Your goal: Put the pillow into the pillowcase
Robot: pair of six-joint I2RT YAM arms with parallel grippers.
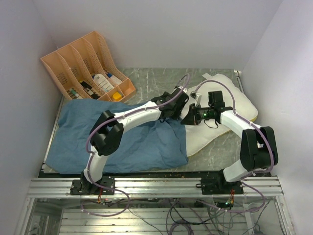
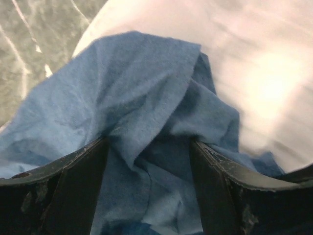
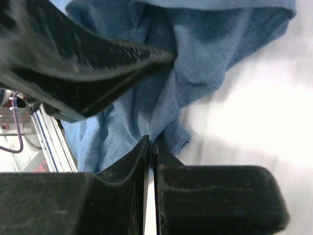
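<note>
From above, the wrinkled blue cloth pillowcase (image 1: pixel 117 139) lies left of the plump cream-white pillow (image 1: pixel 244 100). The left arm (image 1: pixel 132 115) and right arm (image 1: pixel 244 129) bend inward. The left gripper (image 1: pixel 178 107) and right gripper (image 1: pixel 186 120) meet at its edge.

Left wrist: the fingers (image 2: pixel 76 188) stand wide apart, with loose cloth between them.

Right wrist: the fingers (image 3: pixel 122 169) pinch the pillowcase's edge.

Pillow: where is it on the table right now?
In the top view, the pillow lies at the far right of the table, its left end touching the bunched edge of the pillowcase.

blue pillowcase (image 1: pixel 137 147), cream-white pillow (image 1: pixel 242 100), grey marbled table (image 1: pixel 156 81)
</note>
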